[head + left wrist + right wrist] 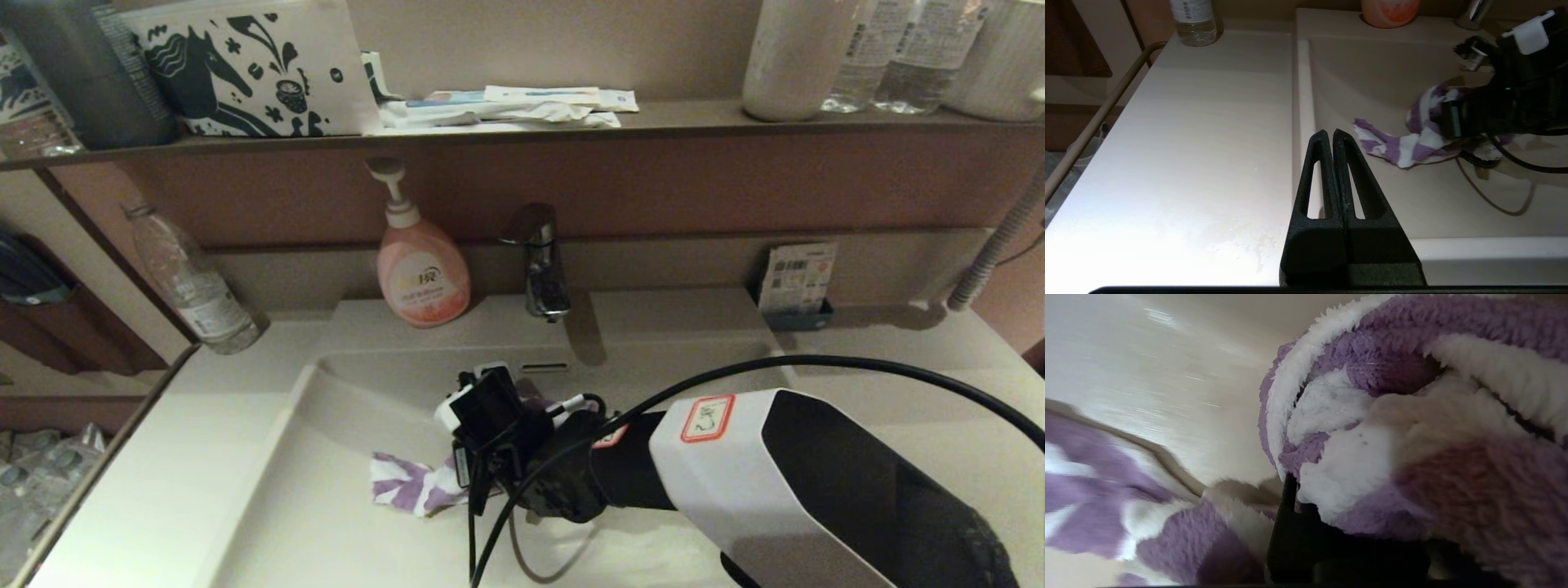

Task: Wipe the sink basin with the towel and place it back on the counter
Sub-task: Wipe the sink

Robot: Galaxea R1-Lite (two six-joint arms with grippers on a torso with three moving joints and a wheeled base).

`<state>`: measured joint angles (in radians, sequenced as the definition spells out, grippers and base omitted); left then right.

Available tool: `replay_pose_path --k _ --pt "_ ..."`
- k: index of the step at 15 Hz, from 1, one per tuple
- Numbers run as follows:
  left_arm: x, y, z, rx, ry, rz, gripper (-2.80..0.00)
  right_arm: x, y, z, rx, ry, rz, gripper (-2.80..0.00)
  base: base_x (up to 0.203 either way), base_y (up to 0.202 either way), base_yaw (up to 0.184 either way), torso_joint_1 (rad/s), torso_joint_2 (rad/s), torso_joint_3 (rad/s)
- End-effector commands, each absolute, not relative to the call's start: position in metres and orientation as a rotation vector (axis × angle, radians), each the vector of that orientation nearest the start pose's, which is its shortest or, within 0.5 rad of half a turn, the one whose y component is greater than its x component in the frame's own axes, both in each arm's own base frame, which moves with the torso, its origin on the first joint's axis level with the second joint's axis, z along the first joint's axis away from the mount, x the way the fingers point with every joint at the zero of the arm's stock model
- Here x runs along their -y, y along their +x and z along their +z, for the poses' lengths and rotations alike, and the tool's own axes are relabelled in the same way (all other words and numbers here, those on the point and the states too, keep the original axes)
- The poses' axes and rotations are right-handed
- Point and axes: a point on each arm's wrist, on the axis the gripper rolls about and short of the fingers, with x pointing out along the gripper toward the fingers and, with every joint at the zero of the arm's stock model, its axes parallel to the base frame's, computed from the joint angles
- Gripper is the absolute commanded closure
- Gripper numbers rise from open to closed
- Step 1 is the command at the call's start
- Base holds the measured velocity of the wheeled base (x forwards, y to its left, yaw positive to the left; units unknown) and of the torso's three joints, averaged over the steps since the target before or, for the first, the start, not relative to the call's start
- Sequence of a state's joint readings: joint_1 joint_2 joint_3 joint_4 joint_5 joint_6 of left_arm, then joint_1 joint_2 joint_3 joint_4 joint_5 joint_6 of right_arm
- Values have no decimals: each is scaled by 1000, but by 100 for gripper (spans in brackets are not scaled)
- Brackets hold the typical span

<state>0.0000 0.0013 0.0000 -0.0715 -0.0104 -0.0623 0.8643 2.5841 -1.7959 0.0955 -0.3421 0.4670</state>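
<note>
Right gripper (478, 465): down in the sink basin (343, 523), pinching the towel (412, 486), which trails toward 9 o'clock on the basin floor. Left gripper (1331, 136): pressed together, empty, over the bench (1188, 143) edge.

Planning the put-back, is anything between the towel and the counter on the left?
Nothing visible. The right gripper holds the towel in the sink basin; the counter beside it has only a bottle at its back.
</note>
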Motion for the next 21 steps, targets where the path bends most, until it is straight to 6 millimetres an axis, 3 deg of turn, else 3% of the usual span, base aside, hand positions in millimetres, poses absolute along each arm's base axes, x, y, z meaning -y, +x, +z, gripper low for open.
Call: replay_pose_path --k 1,5,8,11,13,18,19,21 --pt "0 -23 83 70 -62 -13 0 -355 328 23 -823 -77 257 0 0 0 0 0 0 0" --pt "0 -23 83 70 -62 -13 0 -302 322 30 -869 -134 116 0 0 0 0 0 0 0" --pt "0 -23 83 70 -62 -13 0 -248 314 38 -939 -252 -4 0 0 0 0 0 0 0" --pt "0 -23 83 70 -62 -13 0 -217 288 60 -1056 -357 -61 0 0 0 0 0 0 0" --pt "0 -23 83 70 -62 -13 0 -212 261 76 -1108 -415 -45 0 0 0 0 0 0 0" --pt "0 -23 83 70 -62 -13 0 -238 185 102 -1115 -457 103 0 0 0 0 0 0 0" --pt "0 -23 83 70 -62 -13 0 -244 176 109 -1090 -432 141 0 0 0 0 0 0 0" --pt "0 -23 83 70 -62 -13 0 -258 179 116 -1002 -324 209 0 0 0 0 0 0 0"
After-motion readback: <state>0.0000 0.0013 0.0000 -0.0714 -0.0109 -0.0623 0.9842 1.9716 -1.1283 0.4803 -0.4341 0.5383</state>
